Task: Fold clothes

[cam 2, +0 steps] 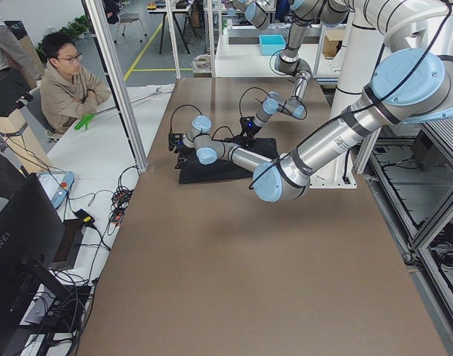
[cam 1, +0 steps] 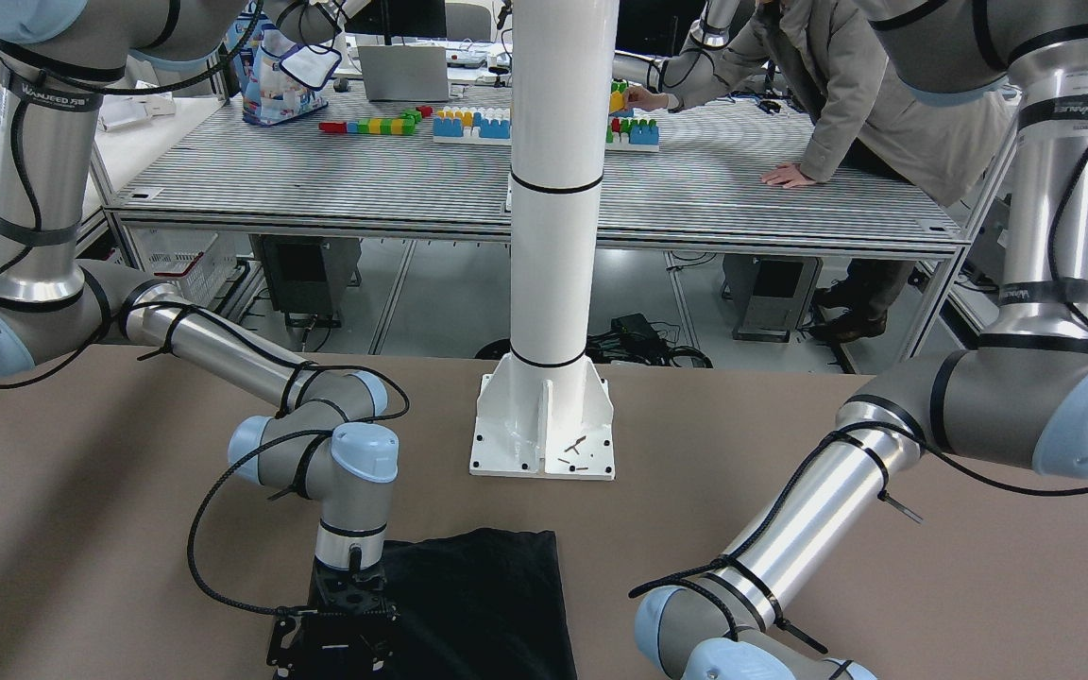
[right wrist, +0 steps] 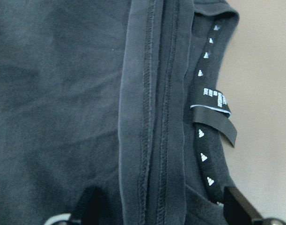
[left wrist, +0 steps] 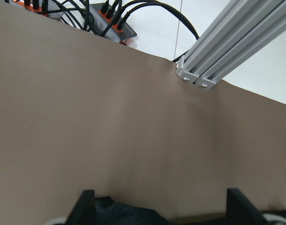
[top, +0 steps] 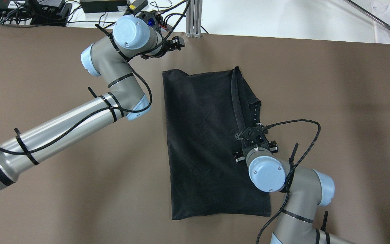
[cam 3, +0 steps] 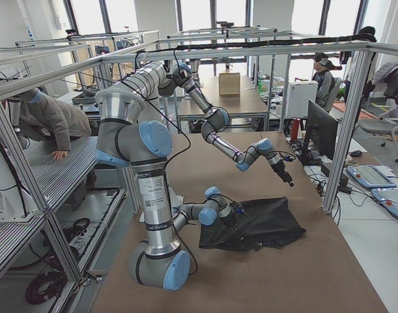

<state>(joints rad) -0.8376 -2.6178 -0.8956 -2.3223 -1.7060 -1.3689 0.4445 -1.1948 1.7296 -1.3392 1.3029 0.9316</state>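
Black fingers spread wide, the right gripper point(top: 251, 135) sits low over the stitched band and label at the right edge of the black soft fabric garment point(top: 201, 142), which lies flat in the middle of the brown table point(top: 333, 118). The left gripper point(top: 178, 43), fingers likewise parted, hovers just off the cloth's far left corner. A clean fold likely calls for pinching every layer at the band before lifting.
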